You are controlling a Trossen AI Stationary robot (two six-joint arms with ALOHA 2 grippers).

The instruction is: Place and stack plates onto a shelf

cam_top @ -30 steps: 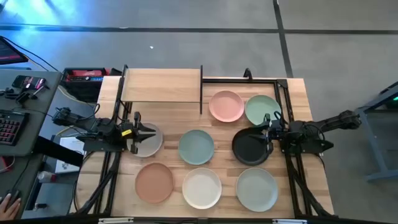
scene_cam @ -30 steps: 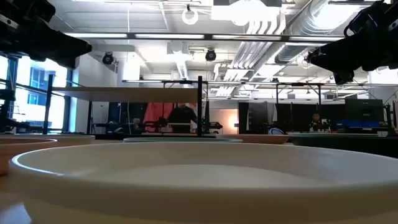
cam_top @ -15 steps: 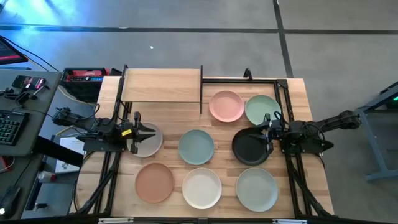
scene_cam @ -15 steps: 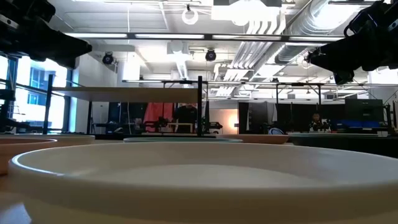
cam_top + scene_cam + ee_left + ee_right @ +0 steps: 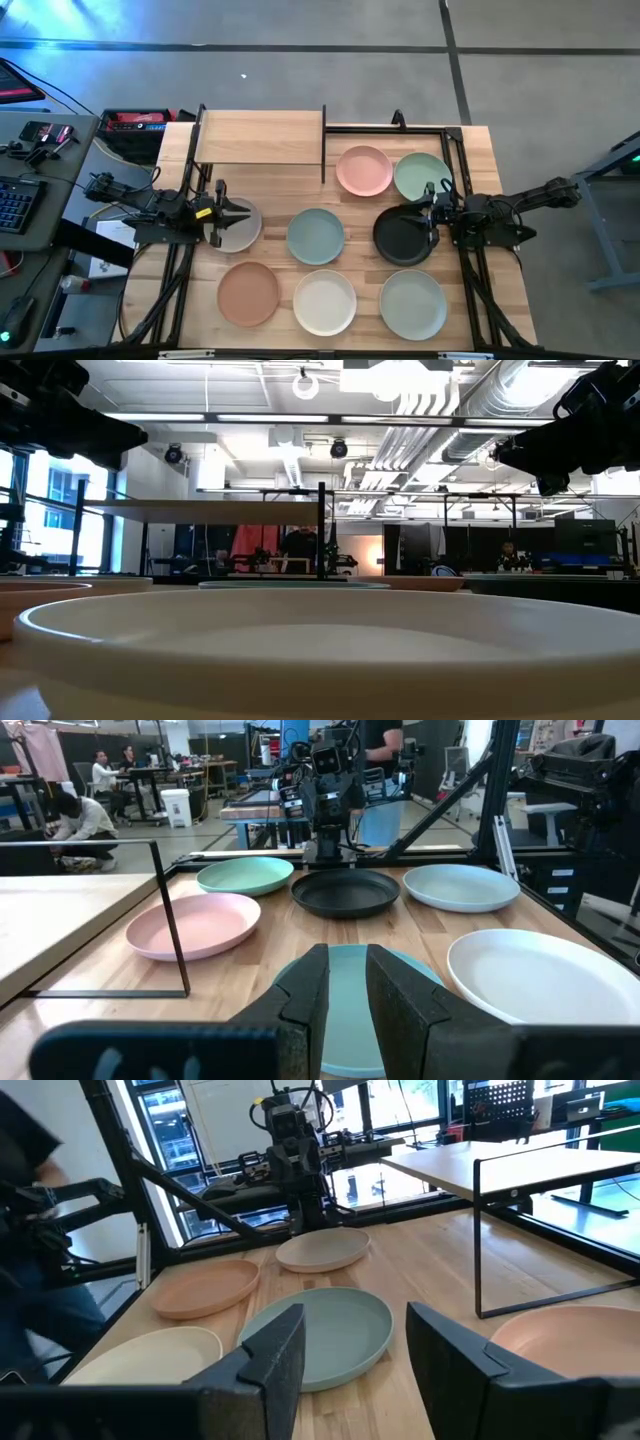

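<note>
Hovering above the grey-beige plate at the table's left side, the left gripper has its fingers spread only a narrow way apart, with nothing between them. The right gripper hangs over the far right edge of the black plate, its fingers parted more widely and likewise empty.

All eight plates lie flat on the table, each apart from the shelf, which stands bare at the far left corner. The pink plate and the green plate sit side by side just to the right of the shelf. Between the two grippers lies the pale blue-green plate. Along the near edge run the terracotta plate, the cream plate and the pale grey-green plate, left to right.

From the left wrist view, the blue-green plate shows directly beyond that gripper's fingertips, with the black plate and the other arm farther off. From the right wrist view, the same blue-green plate shows between and beyond the parted fingers, the grey-beige one lying farther on beneath the opposite arm. The low view is filled by the cream plate's rim.
</note>
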